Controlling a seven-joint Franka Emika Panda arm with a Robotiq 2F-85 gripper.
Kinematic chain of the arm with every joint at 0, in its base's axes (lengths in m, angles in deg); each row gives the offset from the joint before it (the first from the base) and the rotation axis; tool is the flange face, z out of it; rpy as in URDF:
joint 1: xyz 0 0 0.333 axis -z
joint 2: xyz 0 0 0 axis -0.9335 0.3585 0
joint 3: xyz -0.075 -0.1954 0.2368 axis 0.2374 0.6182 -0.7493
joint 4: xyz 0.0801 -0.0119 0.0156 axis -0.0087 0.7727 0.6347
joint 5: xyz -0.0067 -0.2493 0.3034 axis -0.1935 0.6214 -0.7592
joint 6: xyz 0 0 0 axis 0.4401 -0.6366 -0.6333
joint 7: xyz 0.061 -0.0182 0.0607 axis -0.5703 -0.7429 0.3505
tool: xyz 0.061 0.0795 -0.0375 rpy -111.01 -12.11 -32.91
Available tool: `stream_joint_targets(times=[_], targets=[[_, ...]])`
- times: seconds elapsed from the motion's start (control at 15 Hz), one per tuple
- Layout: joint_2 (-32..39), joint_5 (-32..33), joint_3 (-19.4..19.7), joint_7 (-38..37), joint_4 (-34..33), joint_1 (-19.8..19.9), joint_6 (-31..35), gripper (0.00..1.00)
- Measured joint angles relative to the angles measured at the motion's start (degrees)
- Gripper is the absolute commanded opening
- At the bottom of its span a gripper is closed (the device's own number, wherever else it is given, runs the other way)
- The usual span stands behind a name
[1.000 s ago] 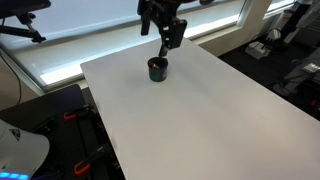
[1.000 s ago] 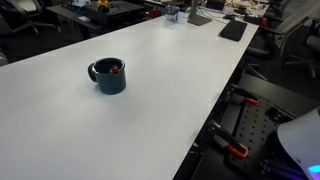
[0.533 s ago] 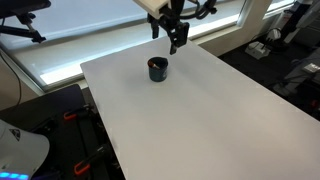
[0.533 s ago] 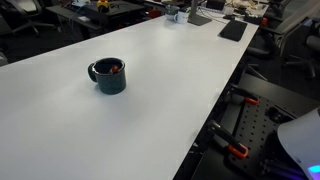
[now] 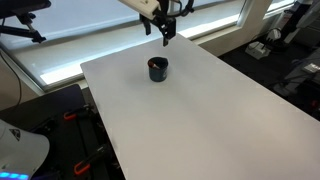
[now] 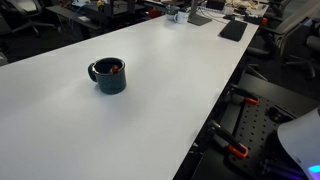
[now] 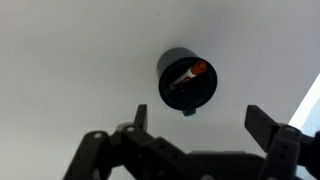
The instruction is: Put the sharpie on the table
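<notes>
The gripper (image 5: 165, 33) had moved down and sideways near the frame's top, spread and empty. The sharpie (image 7: 187, 75) inside looked light, stiff, slick; grasp its protruding upper end.

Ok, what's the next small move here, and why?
Probably lower the open black gripper straight toward the small dark round cup: the red-tipped marker lies inside it, not on the plain white table, and the gripper hangs empty above.
</notes>
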Motion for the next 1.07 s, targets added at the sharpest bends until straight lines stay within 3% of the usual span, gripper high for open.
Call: stream_joint_targets(times=[0.6, 1.07], targets=[[2.3, 0.1, -0.4, -0.4, -1.0, -0.3, 1.2, 1.0], [7.4, 1.6, -0.6, -6.3, -5.7, -0.5, -4.1, 1.0]])
